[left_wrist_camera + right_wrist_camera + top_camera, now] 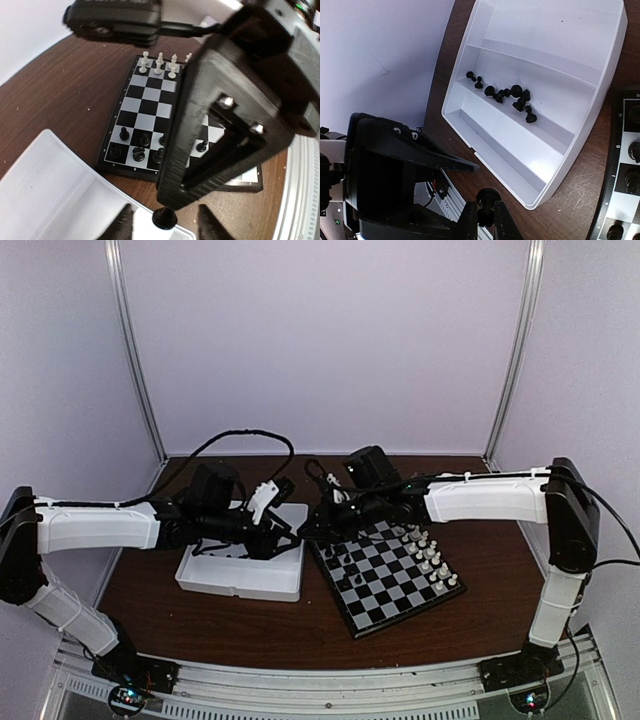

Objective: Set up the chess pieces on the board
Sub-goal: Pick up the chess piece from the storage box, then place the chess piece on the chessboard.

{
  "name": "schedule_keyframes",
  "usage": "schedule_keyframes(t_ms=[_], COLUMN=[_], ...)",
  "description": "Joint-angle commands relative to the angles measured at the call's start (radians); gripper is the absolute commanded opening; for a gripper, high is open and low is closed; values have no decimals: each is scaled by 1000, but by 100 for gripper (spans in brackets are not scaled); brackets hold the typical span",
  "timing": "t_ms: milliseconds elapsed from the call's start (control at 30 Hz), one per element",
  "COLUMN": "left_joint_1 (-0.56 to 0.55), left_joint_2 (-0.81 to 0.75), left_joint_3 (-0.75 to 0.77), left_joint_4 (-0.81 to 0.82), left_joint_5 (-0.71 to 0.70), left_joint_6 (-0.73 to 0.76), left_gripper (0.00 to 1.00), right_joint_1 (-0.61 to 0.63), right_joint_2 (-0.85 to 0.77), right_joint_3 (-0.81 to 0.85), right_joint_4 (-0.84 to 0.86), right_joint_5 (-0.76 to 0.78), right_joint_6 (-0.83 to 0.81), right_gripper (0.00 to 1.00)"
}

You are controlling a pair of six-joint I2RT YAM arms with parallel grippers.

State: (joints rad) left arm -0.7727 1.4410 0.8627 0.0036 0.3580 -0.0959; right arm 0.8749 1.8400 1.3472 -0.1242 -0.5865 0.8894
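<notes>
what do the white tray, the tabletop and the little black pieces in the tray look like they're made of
Tray: likely thin moulded plastic, white and glossy, with soft highlights and rounded dividers.
Table: wood or wood-look laminate, dark brown, semi-gloss, with fine scratches; which one is unclear.
Black pieces: probably plastic, smooth with small shine spots.

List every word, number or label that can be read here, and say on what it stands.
No text can be read in any view.
Board rim: tiny pale marks, too small and blurred to read.
</notes>
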Motion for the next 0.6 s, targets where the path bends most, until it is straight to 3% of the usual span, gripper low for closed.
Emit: schedule_keyframes(t_ms=[0,100,333,500,567], left_joint_1=[-3,-4,-2,7,36], left_joint_2=[-21,-71,-110,-58,-26], left_joint_3=[12,-33,-29,66,107], left_joint_4=[47,96,31,-170,-248], left_joint_5=[50,48,-127,-407,-430], left_joint_6=[5,-1,-17,-86,-120], left_gripper=[61,73,73,77,85], right_joint_1=[-28,-30,-22,23,63], right_joint_2=[-41,-81,-240,-337,-350], right_joint_3=[-24,-20,-137,-255,-277], right_joint_4=[-66,-171,-339,-366,-377], right_joint_5=[49,98,241,322,343], right_joint_6=[-66,-152,-284,-307,-321], right_gripper=[4,4,3,5,5])
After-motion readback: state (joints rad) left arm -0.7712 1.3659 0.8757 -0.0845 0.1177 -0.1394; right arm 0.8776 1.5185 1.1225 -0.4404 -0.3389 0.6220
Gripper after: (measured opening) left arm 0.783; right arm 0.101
